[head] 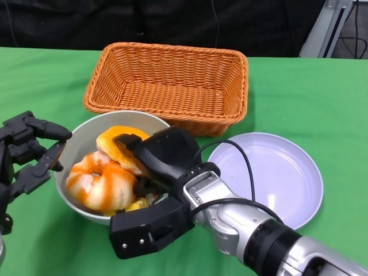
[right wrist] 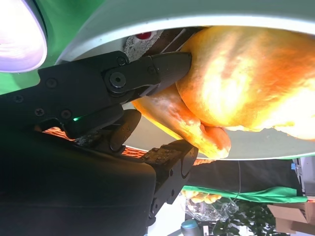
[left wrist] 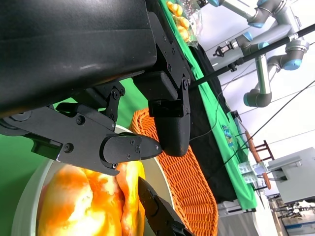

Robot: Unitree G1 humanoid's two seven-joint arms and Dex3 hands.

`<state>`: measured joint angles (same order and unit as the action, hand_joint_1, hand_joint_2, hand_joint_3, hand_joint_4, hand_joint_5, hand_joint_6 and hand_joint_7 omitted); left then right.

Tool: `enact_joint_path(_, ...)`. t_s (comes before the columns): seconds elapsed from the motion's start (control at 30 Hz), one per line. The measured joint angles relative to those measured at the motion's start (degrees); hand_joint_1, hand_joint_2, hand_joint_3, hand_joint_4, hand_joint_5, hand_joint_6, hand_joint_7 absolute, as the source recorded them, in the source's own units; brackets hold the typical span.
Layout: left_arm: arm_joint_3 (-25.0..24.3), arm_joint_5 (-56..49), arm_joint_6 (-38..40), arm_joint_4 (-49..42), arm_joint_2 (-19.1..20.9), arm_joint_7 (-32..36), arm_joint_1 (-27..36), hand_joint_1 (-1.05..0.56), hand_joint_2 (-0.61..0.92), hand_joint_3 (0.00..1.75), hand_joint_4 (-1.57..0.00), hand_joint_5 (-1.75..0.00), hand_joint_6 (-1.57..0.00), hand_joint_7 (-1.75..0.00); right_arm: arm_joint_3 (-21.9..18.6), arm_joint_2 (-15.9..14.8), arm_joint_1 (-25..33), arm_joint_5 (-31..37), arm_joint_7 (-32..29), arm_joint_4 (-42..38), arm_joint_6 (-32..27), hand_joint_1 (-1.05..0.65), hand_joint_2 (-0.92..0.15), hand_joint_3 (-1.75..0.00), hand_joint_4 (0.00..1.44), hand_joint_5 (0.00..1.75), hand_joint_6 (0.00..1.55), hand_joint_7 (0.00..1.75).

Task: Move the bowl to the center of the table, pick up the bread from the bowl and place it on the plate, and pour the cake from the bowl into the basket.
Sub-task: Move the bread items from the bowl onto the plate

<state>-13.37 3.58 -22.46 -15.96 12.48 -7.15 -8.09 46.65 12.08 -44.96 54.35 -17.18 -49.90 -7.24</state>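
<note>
Right hand (head: 150,164) open around glossy bread (head: 118,146) in smooth bowl (head: 80,138); left hand (head: 26,155) unclenched beside rim; woven basket (head: 169,80) behind.

Your right hand (head: 150,172) covers the right part of the bowl (head: 76,144) and reaches in over its near rim, so no other hand has room to enter there. Just beyond its fingertips the bread (head: 119,146) blocks the way, with the cake (head: 100,181) packed against it on the left. Past the bowl's far rim stands the basket (head: 168,85), its wall a barrier. To the hand's right, the plate (head: 276,172) lies open. Your left hand (head: 26,152) hovers just outside the bowl's left rim.
</note>
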Motion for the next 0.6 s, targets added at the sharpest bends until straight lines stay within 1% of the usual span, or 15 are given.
enact_joint_path(0.17, -0.05, 0.55, 0.00, 0.00, -0.01, -0.01, -0.01, -0.24, 0.85, 0.44, -0.82, -1.48, -0.80, -1.14, 0.11, -0.01, -0.22, -0.04, 1.13, -0.01, 0.10, -0.42, -0.88, 0.00, 0.74, 0.11, 0.61, 0.01)
enact_joint_path(0.27, -0.06, 0.61, 0.00, 0.00, -0.01, -0.01, -0.01, -0.25, 0.86, 0.43, -0.82, -1.48, -0.81, -1.11, 0.32, 0.00, -0.37, -0.03, 1.31, -0.17, 0.09, -0.41, -0.87, 0.00, 0.75, 0.10, 0.63, 0.02)
enact_joint_path(0.4, -0.06, 0.26, 0.00, 0.00, -0.01, 0.04, -0.01, -0.24, 0.87, 0.42, -0.81, -1.48, -0.81, -1.08, 0.83, 0.01, -0.87, -0.05, 0.95, -1.34, 0.13, -0.40, -0.87, 0.00, 0.79, 0.12, 0.65, 0.02)
enact_joint_path(0.47, -0.07, 0.21, -0.05, -0.02, -0.01, 0.06, -0.02, -0.23, 0.87, 0.42, -0.82, -1.49, -0.82, -1.07, 0.93, 0.02, -1.05, -0.10, 0.78, -1.68, 0.28, -0.39, -0.88, 0.00, 0.81, 0.12, 0.68, 0.03)
enact_joint_path(0.53, -0.08, 0.21, -0.41, -0.19, -0.01, 0.06, -0.05, -0.22, 0.88, 0.42, -0.82, -1.50, -0.83, -1.07, 0.94, 0.01, -1.12, -0.23, 0.82, -1.75, 0.46, -0.36, -0.88, 0.00, 0.87, 0.14, 0.75, 0.05)
enact_joint_path(0.6, -0.09, 0.21, -1.00, -0.41, -0.01, 0.05, -0.09, -0.22, 0.88, 0.42, -0.82, -1.50, -0.83, -1.07, 0.44, 0.01, -1.14, -1.06, 0.72, -1.83, 1.03, -0.34, -0.86, 0.00, 0.98, 0.19, 0.87, 0.07)
